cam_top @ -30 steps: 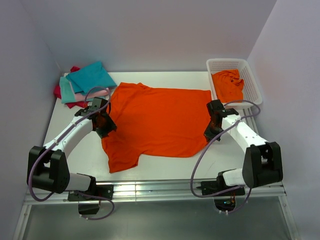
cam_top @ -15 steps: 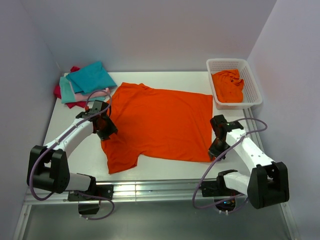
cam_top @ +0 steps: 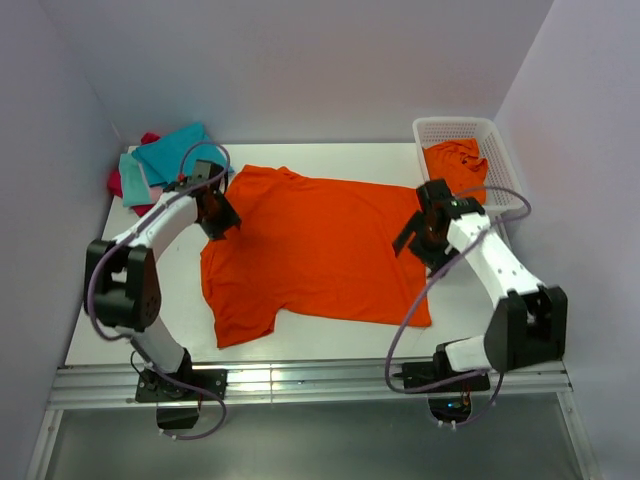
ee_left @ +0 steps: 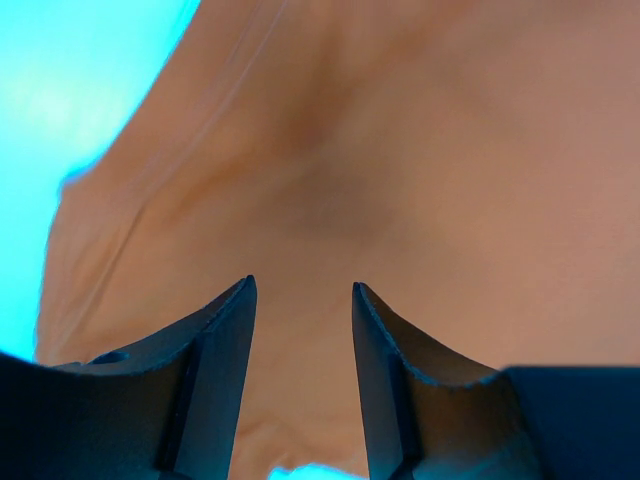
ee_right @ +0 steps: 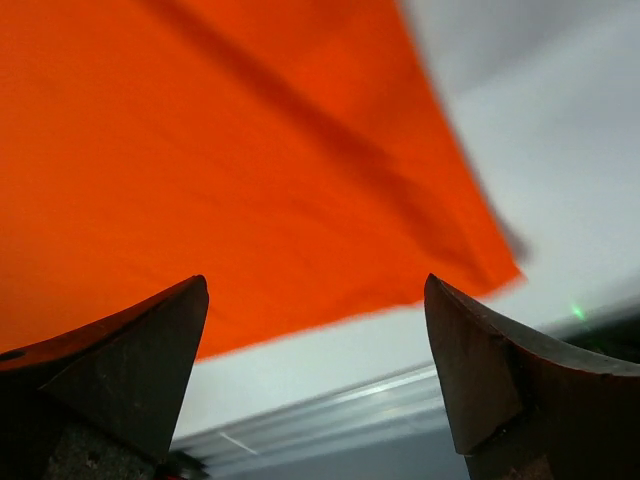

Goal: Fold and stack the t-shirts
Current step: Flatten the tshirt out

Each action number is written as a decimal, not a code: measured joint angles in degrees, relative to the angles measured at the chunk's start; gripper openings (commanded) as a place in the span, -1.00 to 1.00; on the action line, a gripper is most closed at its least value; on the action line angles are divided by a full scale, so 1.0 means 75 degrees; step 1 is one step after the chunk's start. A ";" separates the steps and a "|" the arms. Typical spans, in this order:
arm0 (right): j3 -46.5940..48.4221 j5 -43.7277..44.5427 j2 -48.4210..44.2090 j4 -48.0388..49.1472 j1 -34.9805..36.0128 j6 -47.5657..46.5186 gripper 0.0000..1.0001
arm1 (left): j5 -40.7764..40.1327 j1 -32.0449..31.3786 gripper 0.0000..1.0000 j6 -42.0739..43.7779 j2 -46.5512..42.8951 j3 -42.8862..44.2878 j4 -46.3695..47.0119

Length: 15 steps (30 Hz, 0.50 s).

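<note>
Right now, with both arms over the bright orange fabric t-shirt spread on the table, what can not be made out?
1. Top view: the left gripper and its arm cover part of the folded pile, teal on top; its count is unclear.
2. Top view: the white lattice basket wall hides how many crumpled orange tees lie inside.
3. Left wrist view: blur hides whether the open fingers touch the spread t-shirt.

The left pincer (cam_top: 216,212) moved up the orange t-shirt (cam_top: 320,250); the right pincer (cam_top: 421,236) swung back over it.
</note>
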 measured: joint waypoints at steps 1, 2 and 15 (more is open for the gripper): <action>0.0411 -0.0111 0.0417 0.0242 0.0029 -0.0029 0.88 | 0.0038 0.0064 -0.02 0.0055 0.0341 0.0428 0.0044; 0.0860 -0.0198 0.0918 0.0469 0.0067 -0.0061 0.87 | 0.0082 0.0149 -0.02 0.0117 0.0705 0.0877 0.0052; 0.4266 -0.0702 0.4293 0.1064 0.1186 -0.0414 0.81 | 0.1731 0.0720 0.01 0.0883 0.5380 0.7408 0.0434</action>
